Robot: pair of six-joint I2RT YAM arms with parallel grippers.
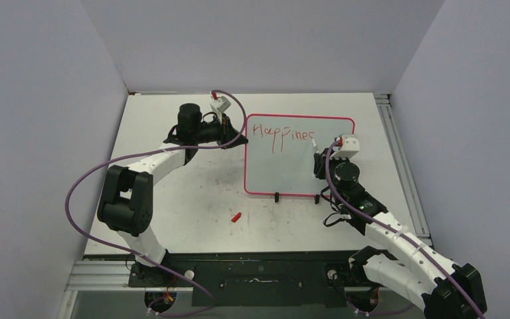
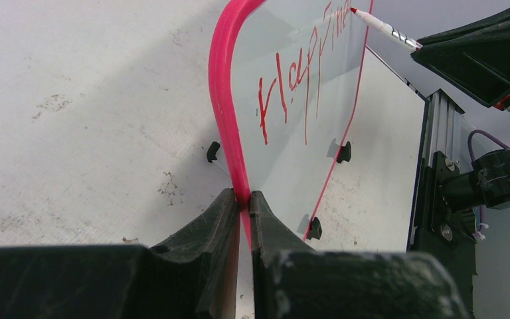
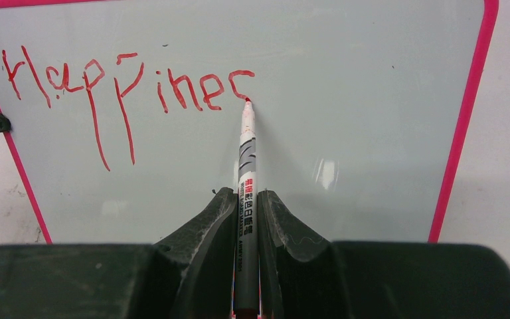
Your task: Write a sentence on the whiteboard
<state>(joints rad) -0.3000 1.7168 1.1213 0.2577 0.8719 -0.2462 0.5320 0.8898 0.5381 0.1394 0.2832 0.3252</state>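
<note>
Tabletop (image 1: 192,193) holds whiteboard (image 1: 292,173) — left jaws pinch its rim, right jaws clamp marker (image 3: 246,173) touching sentence (image 3: 180,93).

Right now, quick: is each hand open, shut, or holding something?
Left hand: closed on the whiteboard rim.
Right hand: closed on the marker, tip on the board.

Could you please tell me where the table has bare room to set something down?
The widest bare table lies left of the whiteboard, between the left arm and the red cap. A thin strip runs behind the whiteboard. It is crowded at the front right, where the right arm reaches in.
</note>
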